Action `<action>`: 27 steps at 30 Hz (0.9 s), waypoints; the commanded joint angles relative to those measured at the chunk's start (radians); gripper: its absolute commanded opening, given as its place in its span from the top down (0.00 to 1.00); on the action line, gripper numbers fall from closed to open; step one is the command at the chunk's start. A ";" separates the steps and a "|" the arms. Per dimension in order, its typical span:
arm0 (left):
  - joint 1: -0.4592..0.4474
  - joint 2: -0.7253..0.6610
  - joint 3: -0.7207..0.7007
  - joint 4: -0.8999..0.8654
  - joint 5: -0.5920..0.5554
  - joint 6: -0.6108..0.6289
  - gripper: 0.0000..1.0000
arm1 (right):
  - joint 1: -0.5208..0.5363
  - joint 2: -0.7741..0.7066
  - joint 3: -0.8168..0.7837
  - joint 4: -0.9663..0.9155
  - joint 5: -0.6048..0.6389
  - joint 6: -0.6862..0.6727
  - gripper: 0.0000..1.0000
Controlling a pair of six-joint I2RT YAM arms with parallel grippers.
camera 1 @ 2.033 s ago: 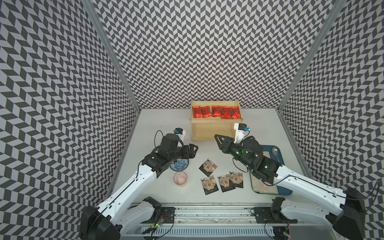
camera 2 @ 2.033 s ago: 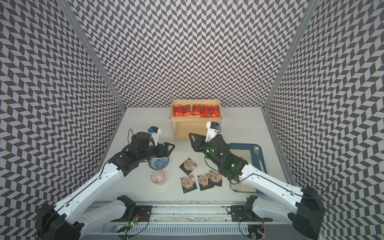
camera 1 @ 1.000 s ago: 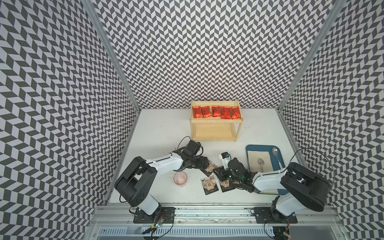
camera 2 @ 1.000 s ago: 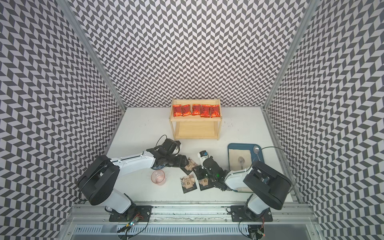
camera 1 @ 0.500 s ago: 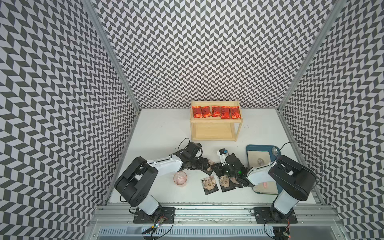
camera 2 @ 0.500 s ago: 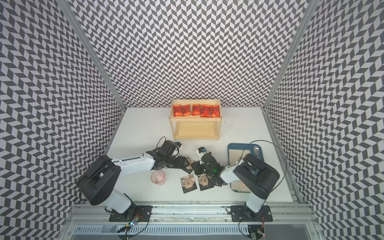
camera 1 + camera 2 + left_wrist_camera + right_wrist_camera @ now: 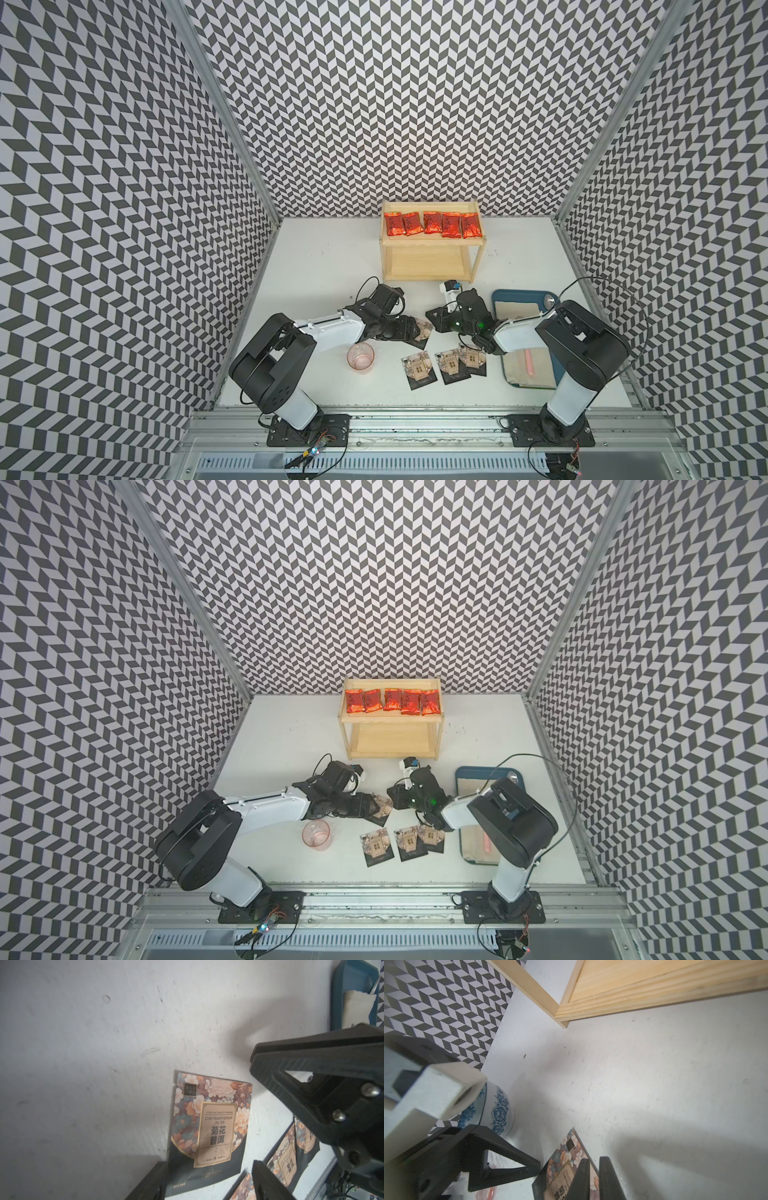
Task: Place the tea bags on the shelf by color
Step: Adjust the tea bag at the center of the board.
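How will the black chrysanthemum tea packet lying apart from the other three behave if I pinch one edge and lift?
The black chrysanthemum tea packet looks thin and lies flat on the table, so it is probably light and may droop from a pinched edge. Its printed film looks smooth, so a push would likely slide it, not tip it.

Five red tea bags (image 7: 432, 223), four black tea bags (image 7: 419, 368), one shelf (image 7: 424, 262), one pink cup (image 7: 360, 357), one bowl (image 7: 497, 1109), one blue tray (image 7: 519, 294).
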 commanded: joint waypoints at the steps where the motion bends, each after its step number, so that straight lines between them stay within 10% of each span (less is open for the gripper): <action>1: -0.005 -0.011 -0.035 -0.053 0.006 -0.007 0.30 | -0.006 -0.112 -0.030 -0.026 -0.041 0.008 0.85; 10: -0.051 0.001 -0.043 -0.051 0.028 -0.005 0.29 | -0.004 -0.295 -0.184 -0.070 -0.139 0.166 0.83; 27: -0.078 -0.024 0.020 -0.077 0.005 -0.006 0.29 | -0.010 0.027 -0.050 0.017 -0.205 0.163 0.83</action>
